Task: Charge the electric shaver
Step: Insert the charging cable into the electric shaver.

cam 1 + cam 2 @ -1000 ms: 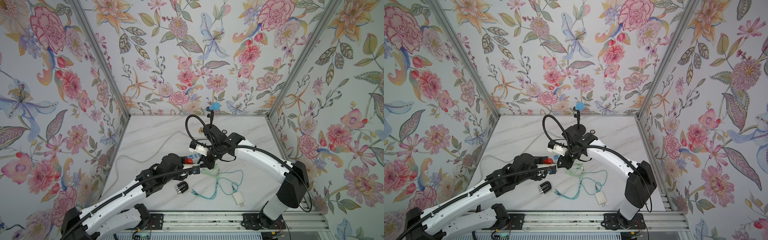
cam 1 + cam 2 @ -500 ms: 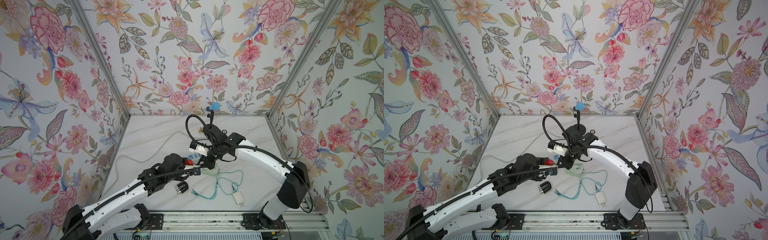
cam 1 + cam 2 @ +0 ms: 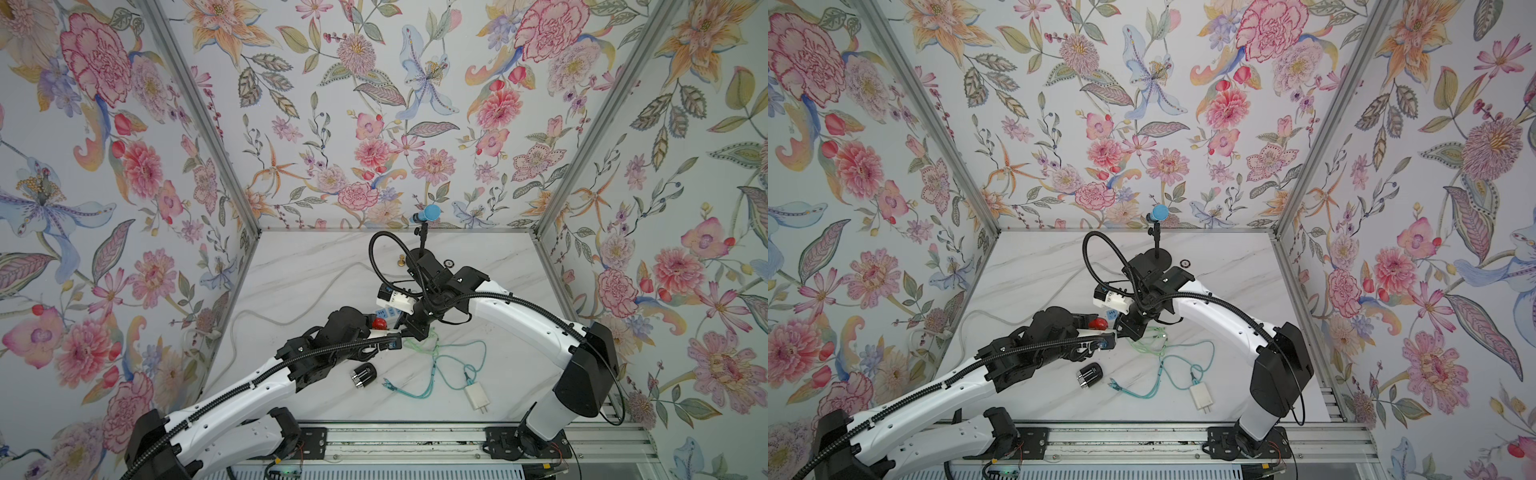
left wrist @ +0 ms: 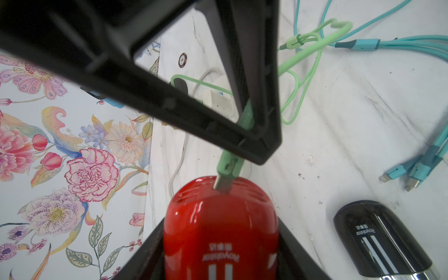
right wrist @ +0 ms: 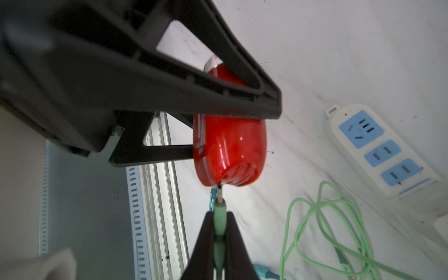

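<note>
Red and glossy, the electric shaver (image 4: 218, 230) sits clamped between the fingers (image 4: 288, 244) of the left gripper (image 4: 218, 228), lifted above the marble table (image 3: 311, 270) near its middle in both top views. The right gripper (image 5: 219, 225) comes in from 3 o'clock of the shaver, its fingers (image 5: 206, 242) pressed together on the green plug (image 5: 219, 213). The plug's metal tip touches the port in the shaver's rounded end, with bare metal still showing; how deep it sits cannot be told. The green cable (image 5: 315, 218) trails in loops over the table. A white power strip (image 5: 378, 150) with blue sockets lies just beside the shaver at 1 o'clock. A black shaver (image 3: 363, 376) lies on the table at 6 o'clock of the red one. At 4 o'clock, well apart, are a teal cable (image 3: 436, 374) and a white adapter (image 3: 476, 397).
</note>
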Robot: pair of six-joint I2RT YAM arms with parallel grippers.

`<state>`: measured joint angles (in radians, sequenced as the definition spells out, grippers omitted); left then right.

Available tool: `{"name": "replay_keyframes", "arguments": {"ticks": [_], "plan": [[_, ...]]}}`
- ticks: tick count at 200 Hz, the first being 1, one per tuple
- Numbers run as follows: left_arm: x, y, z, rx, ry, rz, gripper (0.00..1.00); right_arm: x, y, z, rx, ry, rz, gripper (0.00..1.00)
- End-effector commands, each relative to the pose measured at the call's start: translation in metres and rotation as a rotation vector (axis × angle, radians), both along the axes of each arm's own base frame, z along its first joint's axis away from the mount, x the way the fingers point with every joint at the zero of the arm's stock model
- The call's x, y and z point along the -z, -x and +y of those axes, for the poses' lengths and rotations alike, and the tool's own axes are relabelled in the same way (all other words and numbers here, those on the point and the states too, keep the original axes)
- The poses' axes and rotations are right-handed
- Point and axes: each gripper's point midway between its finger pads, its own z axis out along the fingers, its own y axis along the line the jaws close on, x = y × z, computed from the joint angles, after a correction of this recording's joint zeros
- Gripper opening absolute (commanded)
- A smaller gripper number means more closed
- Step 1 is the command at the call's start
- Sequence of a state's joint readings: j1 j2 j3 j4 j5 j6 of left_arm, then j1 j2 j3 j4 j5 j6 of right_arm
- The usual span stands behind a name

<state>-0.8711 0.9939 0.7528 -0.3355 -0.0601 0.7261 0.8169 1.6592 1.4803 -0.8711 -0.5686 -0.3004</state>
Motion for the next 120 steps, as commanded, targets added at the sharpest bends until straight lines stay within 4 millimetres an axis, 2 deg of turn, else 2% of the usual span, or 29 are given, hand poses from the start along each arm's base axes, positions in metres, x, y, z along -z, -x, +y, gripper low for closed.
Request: {"name": "replay_keyframes", "arguments": {"ticks": [1,120], "plan": [[-0.0170,-0.0001,-0.0064,0.010,0.047,-0.036,0.00,0.0027,-0.0003,0.0027,-0.028,0.003,0.001,0.03],[-0.0247,0.0037,-0.0145,0.064,0.050,-0.055,0.00,0.0087,0.0009,0.0060,-0.046,0.007,0.022,0.03]]}}
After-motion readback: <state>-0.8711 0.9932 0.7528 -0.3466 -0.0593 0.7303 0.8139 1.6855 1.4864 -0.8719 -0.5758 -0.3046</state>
